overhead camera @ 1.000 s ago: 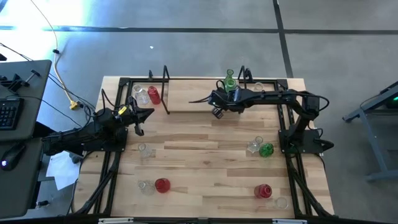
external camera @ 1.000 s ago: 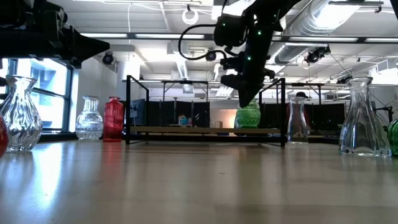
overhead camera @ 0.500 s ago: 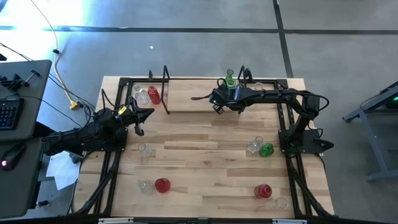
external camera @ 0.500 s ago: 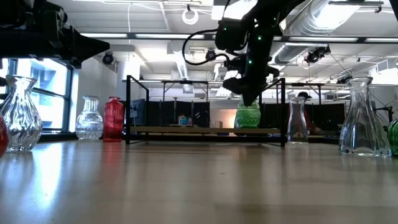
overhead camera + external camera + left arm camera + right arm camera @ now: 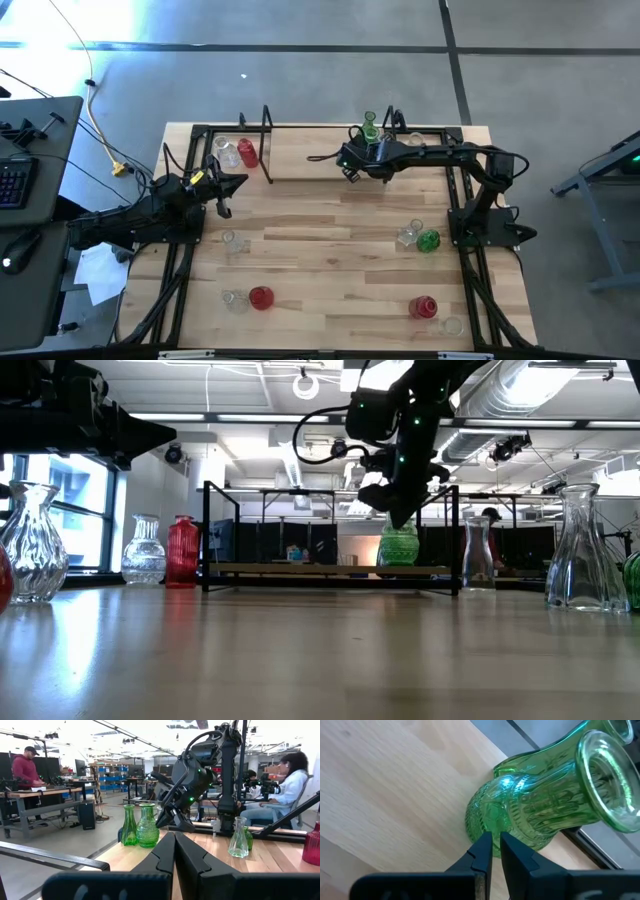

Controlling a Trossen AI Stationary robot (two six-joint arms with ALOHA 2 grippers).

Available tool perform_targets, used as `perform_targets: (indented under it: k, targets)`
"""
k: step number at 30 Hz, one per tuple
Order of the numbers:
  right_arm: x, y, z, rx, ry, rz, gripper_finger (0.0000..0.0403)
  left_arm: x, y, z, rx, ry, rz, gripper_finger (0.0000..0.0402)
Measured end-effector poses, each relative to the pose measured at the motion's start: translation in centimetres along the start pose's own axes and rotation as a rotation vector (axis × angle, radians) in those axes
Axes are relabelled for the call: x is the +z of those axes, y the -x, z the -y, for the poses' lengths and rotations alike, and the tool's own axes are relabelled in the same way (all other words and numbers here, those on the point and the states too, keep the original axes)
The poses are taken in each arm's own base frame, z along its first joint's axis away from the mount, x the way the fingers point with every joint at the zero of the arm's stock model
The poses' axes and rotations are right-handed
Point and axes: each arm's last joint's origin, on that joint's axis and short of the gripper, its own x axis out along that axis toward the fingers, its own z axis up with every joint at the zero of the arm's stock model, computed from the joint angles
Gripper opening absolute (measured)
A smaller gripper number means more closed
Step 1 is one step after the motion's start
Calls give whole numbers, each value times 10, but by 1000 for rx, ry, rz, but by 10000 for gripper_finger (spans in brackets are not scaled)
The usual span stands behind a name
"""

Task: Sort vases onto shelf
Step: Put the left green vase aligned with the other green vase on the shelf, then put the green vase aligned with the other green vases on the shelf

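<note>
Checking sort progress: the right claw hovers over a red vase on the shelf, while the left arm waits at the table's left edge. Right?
Not quite. The vase under the right claw is green, not red, as the right wrist view shows. It does stand on the shelf, and the left arm does wait at the table's left edge.

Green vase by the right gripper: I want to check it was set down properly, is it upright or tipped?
Upright. The green vase stands on its base on the shelf, mouth up, below the right gripper.
</note>
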Motion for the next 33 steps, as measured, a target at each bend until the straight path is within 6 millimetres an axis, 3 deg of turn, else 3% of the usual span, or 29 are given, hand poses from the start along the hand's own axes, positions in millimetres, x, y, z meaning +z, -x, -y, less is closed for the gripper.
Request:
perform_targets:
  k: [8,13,17,21,27,33]
  targets:
    - [7,13,-4,39,8,18,30,0,0,0,0,0,0,3]
    - [11,45,-17,182,47,-27,30,0,0,0,0,0,0,3]
    - [4,84,-34,350,95,-96,30,0,0,0,0,0,0,3]
    - [-22,122,-58,504,156,-194,24,0,0,0,0,0,0,3]
    - [-84,176,-80,533,213,-354,2,0,0,0,0,5,1,3]
    - [-143,224,-70,520,99,-438,0,0,0,0,-1,18,1,3]
